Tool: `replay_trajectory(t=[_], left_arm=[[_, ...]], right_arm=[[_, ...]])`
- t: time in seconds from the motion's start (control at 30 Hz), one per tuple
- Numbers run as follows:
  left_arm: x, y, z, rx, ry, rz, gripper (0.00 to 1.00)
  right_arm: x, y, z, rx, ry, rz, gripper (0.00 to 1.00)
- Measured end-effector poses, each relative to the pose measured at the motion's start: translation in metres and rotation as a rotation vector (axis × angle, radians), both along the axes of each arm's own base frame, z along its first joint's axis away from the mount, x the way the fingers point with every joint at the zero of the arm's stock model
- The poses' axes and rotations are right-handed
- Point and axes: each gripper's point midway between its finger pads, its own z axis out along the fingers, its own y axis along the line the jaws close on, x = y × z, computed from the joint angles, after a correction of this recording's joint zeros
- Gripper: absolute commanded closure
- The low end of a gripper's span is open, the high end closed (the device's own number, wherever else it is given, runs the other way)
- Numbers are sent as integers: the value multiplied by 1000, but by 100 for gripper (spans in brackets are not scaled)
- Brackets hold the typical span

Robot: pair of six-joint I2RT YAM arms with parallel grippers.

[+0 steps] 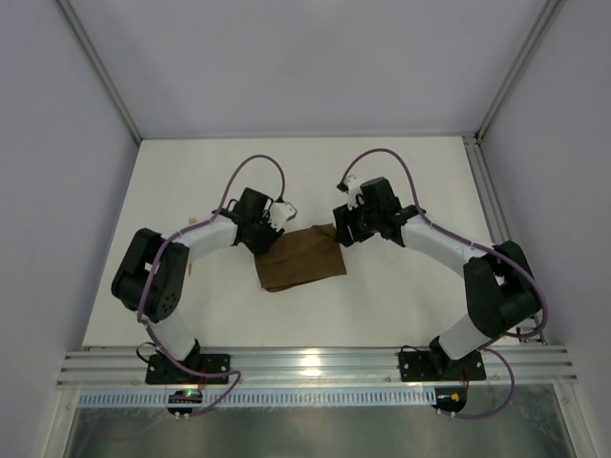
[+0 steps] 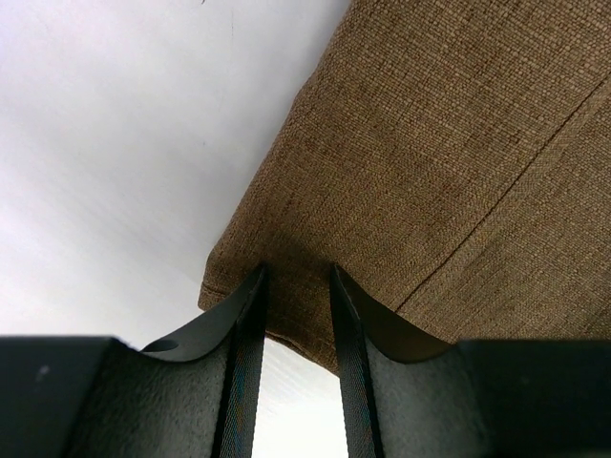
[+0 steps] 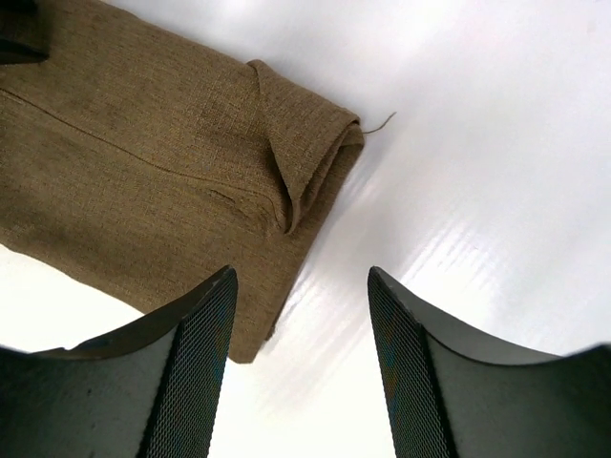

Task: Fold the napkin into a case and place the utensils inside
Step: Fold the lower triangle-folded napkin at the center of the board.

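The napkin point(image 1: 301, 258) lies folded into an oblong mid-bench point(image 1: 401, 181), between the arms so that each can work one end. The left hand point(image 2: 297, 272) stands narrow over a corner edge, probably to pin the layers, though I cannot tell whether it truly grips. The right hand point(image 3: 302, 275) gapes wide and empty beside the turned-over corner, likely ready to tidy that fold.

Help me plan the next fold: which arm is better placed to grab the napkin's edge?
Left, probably: the left gripper straddles the edge of the napkin, while the right gripper hangs open over the table beside it.
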Motion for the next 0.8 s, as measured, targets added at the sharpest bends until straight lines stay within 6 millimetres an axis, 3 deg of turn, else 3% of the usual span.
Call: replay_trajectory(t=[0.13,0.17,0.2,0.3,0.4,0.5,0.8], left_arm=[[0,-1,0,-4,-2,1,65],[0,-1,0,-4,-2,1,66],[0,-1,0,-4,-3,2,66],[1,-1,0,-7,-7,3,65],[2,-1,0,-7,-8,3,65],[2,-1,0,-7,-9,4,65],[5,3,0,9,-20,15,66]], right_arm=[[0,-7,19,-20,-50,-7,49],[2,-7,21,-17,-56,-6,54],[3,-5,21,-15,-55,-2,68],[16,13,20,0,-49,24,83],[33,39,12,42,-34,49,90],[39,51,-5,66,3,49,96],[28,53,-59,97,133,23,97]])
